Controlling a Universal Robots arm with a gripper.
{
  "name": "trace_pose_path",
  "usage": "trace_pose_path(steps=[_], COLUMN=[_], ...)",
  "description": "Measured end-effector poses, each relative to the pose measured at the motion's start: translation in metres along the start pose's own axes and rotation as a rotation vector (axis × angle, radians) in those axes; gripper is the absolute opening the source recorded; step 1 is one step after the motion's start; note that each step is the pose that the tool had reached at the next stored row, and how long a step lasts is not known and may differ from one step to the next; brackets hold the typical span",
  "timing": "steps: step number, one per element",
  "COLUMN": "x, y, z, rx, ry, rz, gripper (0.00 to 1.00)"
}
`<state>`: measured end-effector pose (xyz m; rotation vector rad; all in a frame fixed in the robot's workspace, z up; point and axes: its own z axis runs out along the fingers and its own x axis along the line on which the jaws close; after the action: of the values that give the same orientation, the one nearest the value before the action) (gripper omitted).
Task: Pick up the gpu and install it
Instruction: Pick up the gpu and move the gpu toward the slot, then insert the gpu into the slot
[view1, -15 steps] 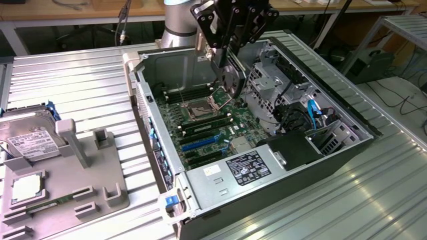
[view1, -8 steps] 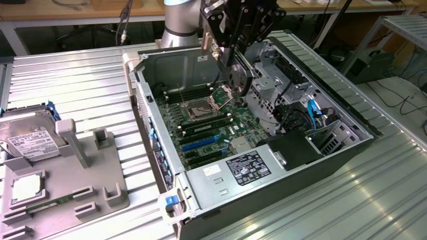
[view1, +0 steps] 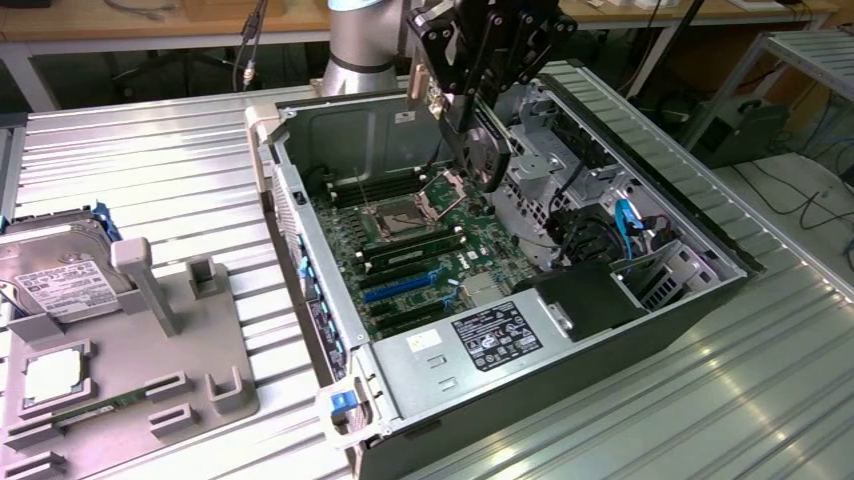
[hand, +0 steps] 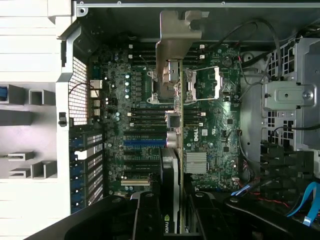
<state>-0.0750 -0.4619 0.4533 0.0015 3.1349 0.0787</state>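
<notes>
gpu (hand: 171, 175) seemingly in jaws, above motherboard (hand: 215, 130)

The bench (view1: 147, 170) is ribbed sheet metal with a bright sheen; the fixture (view1: 200, 350) on it looks like matt grey plastic. The computer case (view1: 340, 135) is dull grey metal, and the gpu (view1: 483, 150) carries a smooth bare-metal bracket (hand: 175, 35).

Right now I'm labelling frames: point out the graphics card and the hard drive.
graphics card (view1: 483, 155), exterior view, on its dark face above the open case.
hard drive (view1: 54, 280), exterior view, on its white label.
</notes>
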Motion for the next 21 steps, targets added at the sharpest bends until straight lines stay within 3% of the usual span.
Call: trace_pose_path(steps=[10,21], x=[0.0,0.0], y=[0.0,0.0], z=[0.0,0.0], rx=[-0.0001,-0.0008], ry=[0.0002,0.0065], rz=[-0.004,-0.129], gripper=[0.27,0.27])
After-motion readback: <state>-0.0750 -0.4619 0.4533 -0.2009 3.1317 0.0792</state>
